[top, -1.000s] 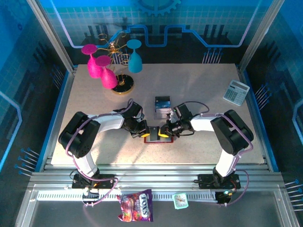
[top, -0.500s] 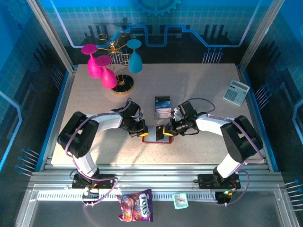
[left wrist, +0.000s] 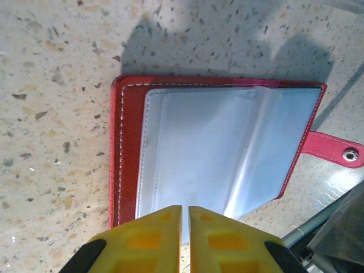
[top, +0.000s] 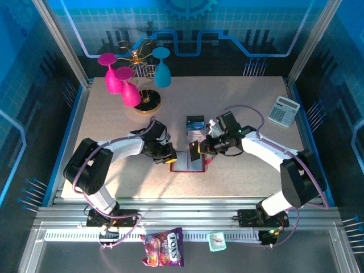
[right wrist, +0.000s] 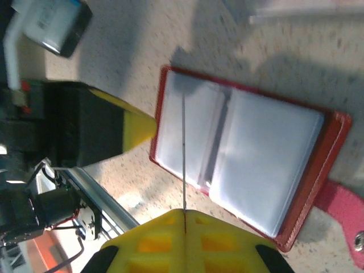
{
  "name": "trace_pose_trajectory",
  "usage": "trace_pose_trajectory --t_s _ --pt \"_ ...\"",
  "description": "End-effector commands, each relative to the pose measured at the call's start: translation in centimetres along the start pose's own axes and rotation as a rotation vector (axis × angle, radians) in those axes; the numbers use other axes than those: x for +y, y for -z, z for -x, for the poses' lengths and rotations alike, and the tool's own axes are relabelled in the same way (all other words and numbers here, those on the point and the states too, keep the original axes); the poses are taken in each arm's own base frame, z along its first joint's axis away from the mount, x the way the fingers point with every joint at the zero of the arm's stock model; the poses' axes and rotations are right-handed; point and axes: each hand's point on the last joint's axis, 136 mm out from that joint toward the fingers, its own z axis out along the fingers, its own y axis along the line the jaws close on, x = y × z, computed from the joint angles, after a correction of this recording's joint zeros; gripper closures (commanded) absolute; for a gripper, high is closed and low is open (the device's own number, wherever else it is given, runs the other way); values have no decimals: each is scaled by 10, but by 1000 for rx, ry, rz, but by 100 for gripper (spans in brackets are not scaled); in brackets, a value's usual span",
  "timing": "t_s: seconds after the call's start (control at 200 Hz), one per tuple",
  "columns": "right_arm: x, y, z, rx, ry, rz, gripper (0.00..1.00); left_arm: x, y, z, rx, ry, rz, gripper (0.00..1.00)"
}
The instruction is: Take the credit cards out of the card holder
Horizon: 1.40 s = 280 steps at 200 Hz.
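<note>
The red card holder lies open on the table, its grey pockets facing up and its snap tab out to one side. My right gripper is shut on a dark credit card and holds it just above the holder. In the right wrist view that card is edge-on, a thin line rising from my right gripper over the holder. My left gripper is slightly open, its yellow fingertips at the holder's left edge.
A small stack with a dark blue top sits just behind the holder. A grey-white calculator lies at the far right. Pink and blue glasses on a round rack stand at the back left. A snack packet lies below the table's front rail.
My right gripper has drawn back to the right and risen, bringing the dark card out over the holder. The left gripper has stayed at the holder's left edge.
</note>
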Motion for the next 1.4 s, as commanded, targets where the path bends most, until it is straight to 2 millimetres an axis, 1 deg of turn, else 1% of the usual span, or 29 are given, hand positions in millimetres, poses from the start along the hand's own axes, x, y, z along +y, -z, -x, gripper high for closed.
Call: trace_pose_trajectory --t_s 0.0,0.1,0.175,0.295,0.455,0.545,0.555,0.67,0.835,0.971,1.106,1.136,1.146,1.161,1.396 --pt "-3 23 14 0 179 -102 100 1 13 0 -26 -10 8 87" --pt "-1 34 36 -5 310 -169 100 4 20 0 -48 0 5 86" --pt "-5 39 52 11 403 -236 100 6 27 2 -74 6 1 85" --pt "0 41 71 49 684 -264 100 12 37 5 -108 19 -5 83" --pt "8 49 100 90 960 -274 100 23 50 10 -148 50 -5 80" --pt "7 48 115 129 1080 -297 100 30 56 10 -164 70 -8 80" --pt "10 50 118 126 1098 -298 100 31 56 10 -166 73 -6 80" --pt "9 46 134 181 1211 -310 100 42 64 9 -193 102 -6 79" --pt "4 38 152 257 1304 -314 100 58 74 7 -232 159 -15 79" --pt "-3 30 164 319 1342 -321 100 65 78 6 -243 184 -21 78" --pt "-12 20 166 380 1352 -314 100 69 81 6 -249 199 -20 78" --pt "-11 22 168 377 1358 -317 100 69 82 6 -251 199 -19 78" --pt "-16 16 167 394 1352 -311 100 68 83 7 -253 198 -21 78" --pt "-18 13 167 402 1349 -309 100 69 83 6 -253 200 -20 78" --pt "-34 0 170 445 1368 -327 100 70 88 8 -261 204 -15 78"
